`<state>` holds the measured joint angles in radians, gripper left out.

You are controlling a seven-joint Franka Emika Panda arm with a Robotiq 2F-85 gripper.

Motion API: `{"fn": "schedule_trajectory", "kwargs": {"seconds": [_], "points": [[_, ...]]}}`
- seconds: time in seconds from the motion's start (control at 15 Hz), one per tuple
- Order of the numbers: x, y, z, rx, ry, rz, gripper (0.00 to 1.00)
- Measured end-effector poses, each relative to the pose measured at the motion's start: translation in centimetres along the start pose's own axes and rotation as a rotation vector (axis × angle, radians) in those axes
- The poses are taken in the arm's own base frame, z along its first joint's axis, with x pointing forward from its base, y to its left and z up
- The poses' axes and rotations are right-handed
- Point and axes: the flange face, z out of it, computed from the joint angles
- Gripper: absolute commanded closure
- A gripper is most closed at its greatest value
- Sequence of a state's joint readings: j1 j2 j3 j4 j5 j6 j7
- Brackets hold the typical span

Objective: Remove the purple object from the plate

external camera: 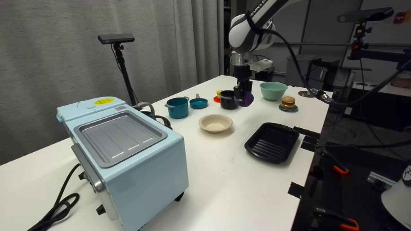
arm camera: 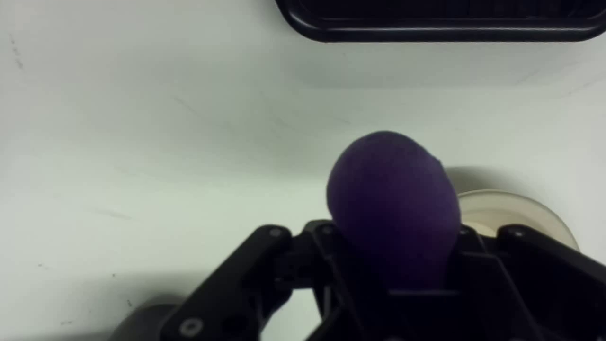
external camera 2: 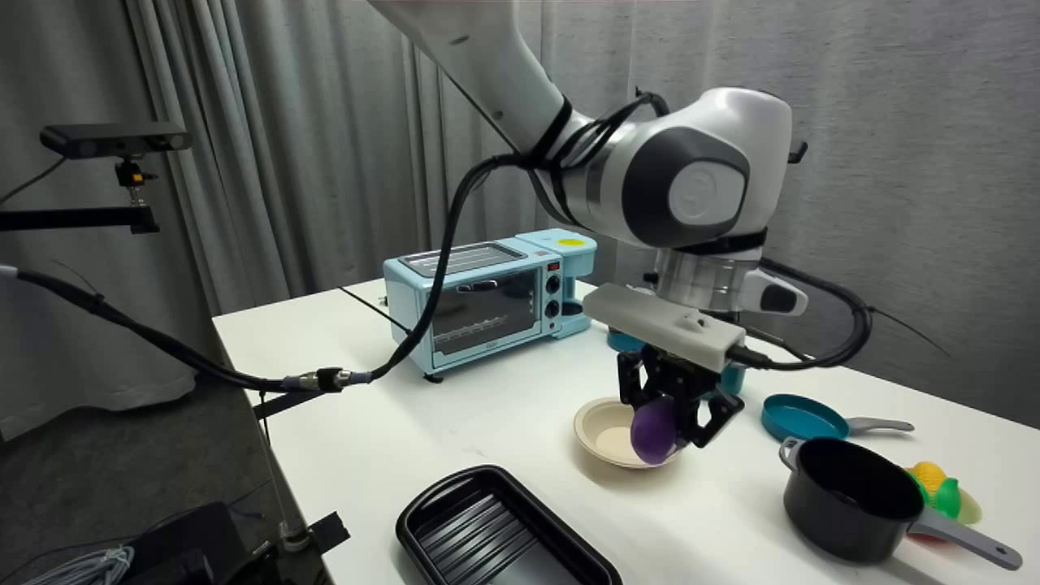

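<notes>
The purple object [external camera: 246, 99] is a rounded dark purple lump. My gripper [external camera 2: 665, 413] is shut on it, with a finger on each side, and holds it in the air above the table. The purple object also shows in an exterior view [external camera 2: 652, 432] and in the wrist view [arm camera: 393, 189], bulging out past the fingertips. The plate [external camera: 215, 126] is round, cream and shallow, and nothing shows in it. In the wrist view the plate [arm camera: 518, 208] lies to the right of the purple object, partly hidden by the gripper. The purple object is apart from the plate.
A black ridged tray [external camera: 272, 144] lies near the table edge. A black pot [external camera 2: 849, 500], a teal pan [external camera 2: 804, 418] and a teal pot [external camera: 178, 108] stand around. A mint bowl [external camera: 273, 91], a toy burger [external camera: 288, 102] and a light-blue toaster oven [external camera: 151, 166] stand farther off.
</notes>
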<state>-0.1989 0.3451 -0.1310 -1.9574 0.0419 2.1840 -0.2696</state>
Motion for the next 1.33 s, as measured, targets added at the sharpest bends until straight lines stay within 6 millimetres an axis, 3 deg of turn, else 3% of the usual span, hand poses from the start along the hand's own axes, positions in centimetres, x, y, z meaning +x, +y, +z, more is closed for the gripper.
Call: {"fn": "schedule_trajectory", "kwargs": {"seconds": [0.47, 0.53, 0.67, 0.87, 1.07, 1.33], "points": [[0.7, 5.3, 5.3, -0.039, -0.061, 0.106, 0.94], [0.8, 6.1, 5.8, -0.048, -0.068, 0.119, 0.53], [1.1, 7.4, 6.5, -0.062, -0.078, 0.138, 0.47], [1.3, 8.4, 7.2, -0.070, -0.087, 0.154, 0.22], [1.4, 8.2, 7.1, -0.069, -0.085, 0.151, 0.02], [1.7, 7.2, 5.4, -0.066, -0.059, 0.136, 0.00]]}}
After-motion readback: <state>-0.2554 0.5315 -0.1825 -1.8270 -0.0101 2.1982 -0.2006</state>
